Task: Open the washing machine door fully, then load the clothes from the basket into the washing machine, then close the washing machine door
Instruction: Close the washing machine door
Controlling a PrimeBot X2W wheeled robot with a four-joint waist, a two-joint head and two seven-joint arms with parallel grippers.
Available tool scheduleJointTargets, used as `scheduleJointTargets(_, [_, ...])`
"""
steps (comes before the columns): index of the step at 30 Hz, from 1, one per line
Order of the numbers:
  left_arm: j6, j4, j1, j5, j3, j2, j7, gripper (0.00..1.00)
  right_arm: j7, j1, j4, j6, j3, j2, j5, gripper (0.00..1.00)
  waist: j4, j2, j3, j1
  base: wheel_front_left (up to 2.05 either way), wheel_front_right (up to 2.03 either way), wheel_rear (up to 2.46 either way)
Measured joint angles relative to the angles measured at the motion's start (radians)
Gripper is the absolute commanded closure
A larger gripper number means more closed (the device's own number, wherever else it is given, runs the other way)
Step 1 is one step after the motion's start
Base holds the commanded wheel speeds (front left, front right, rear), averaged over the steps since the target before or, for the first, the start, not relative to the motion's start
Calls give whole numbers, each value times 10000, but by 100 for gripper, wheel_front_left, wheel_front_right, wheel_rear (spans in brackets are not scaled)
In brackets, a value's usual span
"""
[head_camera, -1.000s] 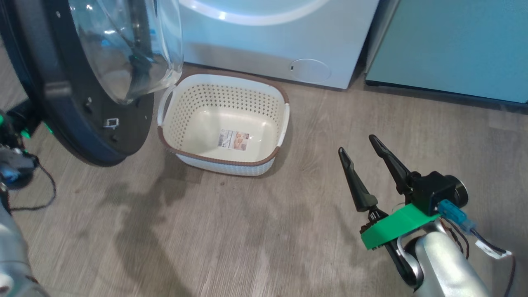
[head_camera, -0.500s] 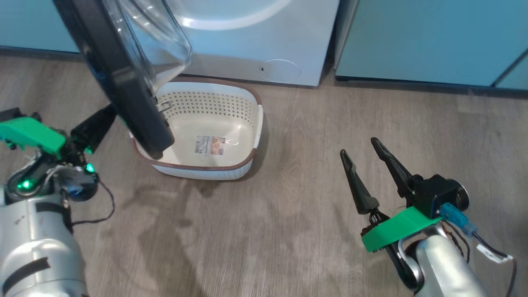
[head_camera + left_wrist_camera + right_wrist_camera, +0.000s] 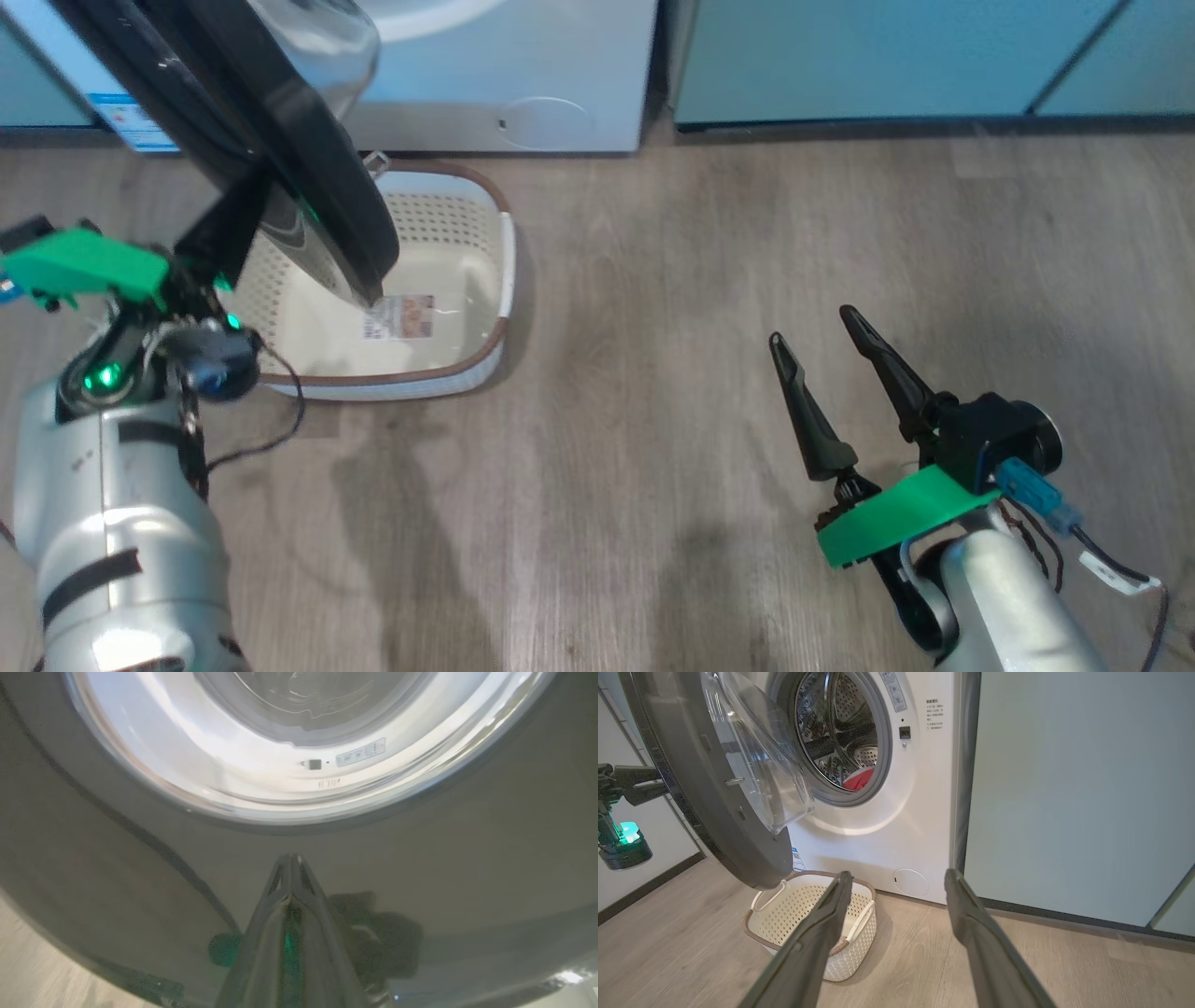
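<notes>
While low, right end effector [image 3: 808, 324] agape

Glossy black-rimmed washing machine door [image 3: 738, 851] with clear smooth glass centre, perforated cream plastic basket [image 3: 420, 385], shiny perforated steel drum [image 3: 840, 718], soft red cloth clothes [image 3: 859, 779], matt wood-grain floor [image 3: 653, 280]

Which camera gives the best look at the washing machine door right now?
The right wrist view: the washing machine door shows nearly whole, partly open, black rim and domed glass. The head view catches its lower rim edge-on above the basket. The left wrist view sits close against its glossy outer face.
</notes>
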Motion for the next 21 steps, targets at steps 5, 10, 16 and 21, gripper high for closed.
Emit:
scheduleJointTargets(5, [-2, 180, -656, -407, -117, -29, -1258, 100, -12, -26, -98, 0, 19, 33, 0, 0, -584, 0, 303, 0, 0, 0, 0])
scheduleJointTargets(10, [0, 293, -1082, -878, -205, -25, -2297, 100, -13, -45, -184, 0, 8, 73, 4, 0, -1283, 0, 595, 0, 0, 0, 0])
scheduleJointTargets(16, [0, 265, -1687, -1026, -439, -25, -3407, 100, -13, -58, -307, 0, -23, 123, 150, 0, -2103, 0, 1003, 0, 0, 0, 0])
scheduleJointTargets(21, [0, 161, -2243, -1009, -497, -42, -4314, 100, -13, -150, -431, 0, 15, 157, 504, 0, -2725, 0, 1355, 0, 0, 0, 0])
